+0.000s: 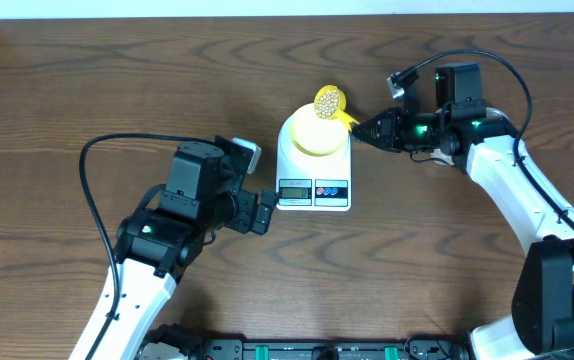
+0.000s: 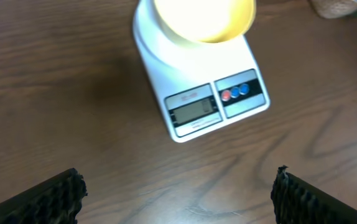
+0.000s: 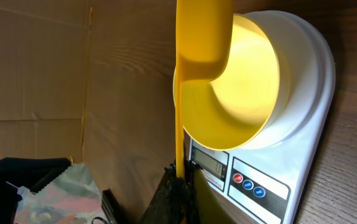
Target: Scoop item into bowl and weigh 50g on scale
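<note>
While the left gripper (image 1: pixel 265 212) is hanging at the near side, just left of the scale's near edge, its jaws are standing wide apart and it is holding nothing. The scale (image 1: pixel 343 172) is lying in the middle of the table (image 1: pixel 117 80), with its display (image 2: pixel 194 112) and two coloured buttons turned to the near side; the display is showing 0. The bowl (image 1: pixel 317 138) is sitting on the far part of the platform, and no beans are showing inside it in the wrist views. Over its far rim the scoop (image 3: pixel 204 37) is hovering, and the right gripper (image 1: pixel 364 128), coming from the right, is pinching the end of its thin handle with pressed fingers. The beans (image 1: pixel 328 99) are lying heaped in the scoop's cup. I am judging that these beans are hard, smooth and light, so they are likely rolling and bouncing easily; a slow tilt over the middle of the bowl seems safer than a quick turn. The scoop looks like stiff, slippery plastic, and its narrow handle could be twisting in the grip, so the hold at the handle end seems right but needs firmness. The bowl looks light and may be sliding on the smooth platform if the scoop is bumping it.
</note>
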